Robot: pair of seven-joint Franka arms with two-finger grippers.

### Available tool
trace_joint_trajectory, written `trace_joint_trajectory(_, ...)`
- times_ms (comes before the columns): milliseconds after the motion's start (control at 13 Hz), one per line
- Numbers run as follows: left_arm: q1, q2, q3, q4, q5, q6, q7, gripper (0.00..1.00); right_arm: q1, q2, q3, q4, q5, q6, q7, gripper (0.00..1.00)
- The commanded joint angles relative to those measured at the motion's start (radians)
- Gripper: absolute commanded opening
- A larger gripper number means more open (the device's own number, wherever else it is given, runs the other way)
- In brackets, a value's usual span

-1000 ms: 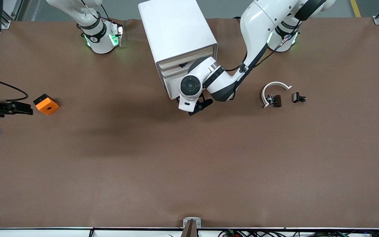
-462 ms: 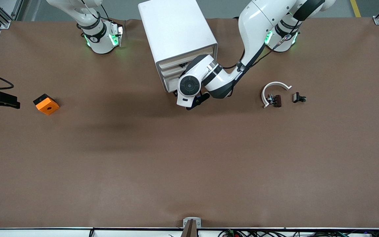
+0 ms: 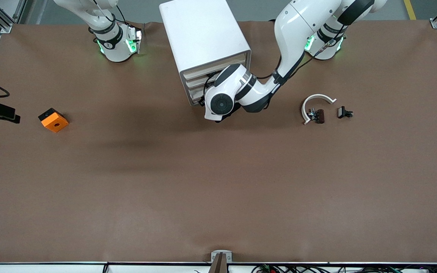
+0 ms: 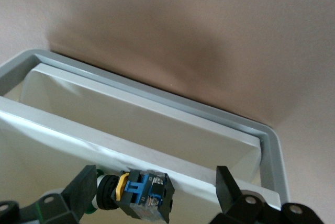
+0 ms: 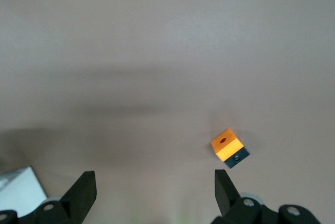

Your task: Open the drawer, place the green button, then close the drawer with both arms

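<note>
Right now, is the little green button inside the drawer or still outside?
Inside. The left wrist view shows the button lying in the pulled-out drawer, between the open fingers of the left hand, which is not gripping it.

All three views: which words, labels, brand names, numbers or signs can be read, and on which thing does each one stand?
No text can be read in any view.
Right arm's base collar: a black band with small white marks, too small to read.
Small push button with blue base: no readable marking.
Orange block with a black hole: no text.
Boxy white cabinet: plain.
</note>
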Motion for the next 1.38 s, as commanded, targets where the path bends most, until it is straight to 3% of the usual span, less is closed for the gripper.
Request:
trace_joint_trajectory(0, 0.016, 0.022, -0.02, 0.003, -0.047, -0.019, 0.033, 1.0, -0.009, -0.113, 0.017, -0.112, 0.022, 0.013, 0.082, 1.0)
trace_joint_trajectory(154, 0.015, 0.039, -0.025, 0.003, -0.067, -0.02, 0.048, 1.0, 0.003, -0.151, 0.017, -0.176, 0.022, 0.06, 0.082, 1.0)
trace_joint_trajectory(308, 0.013, 0.039, -0.03, 0.003, -0.085, -0.048, 0.063, 1.0, 0.009, -0.256, 0.019, -0.347, 0.022, 0.178, 0.082, 1.0)
trace_joint_trajectory(385, 0.012, 0.04, -0.031, 0.003, -0.104, -0.065, 0.074, 1.0, 0.011, -0.286, 0.019, -0.381, 0.022, 0.196, 0.082, 1.0)
trace_joint_trajectory(769, 0.027, 0.029, -0.019, 0.039, -0.098, -0.083, 0.091, 1.0, 0.02, -0.324, 0.016, -0.382, 0.022, 0.164, 0.084, 1.0)
trace_joint_trajectory(923, 0.051, 0.023, -0.019, 0.075, -0.014, -0.083, 0.088, 1.0, 0.02, -0.326, 0.014, -0.377, 0.023, 0.16, 0.084, 1.0)
trace_joint_trajectory(1308, 0.241, 0.002, -0.022, 0.162, 0.063, -0.123, 0.147, 1.0, 0.023, -0.318, 0.008, -0.366, 0.017, 0.157, 0.085, 1.0)
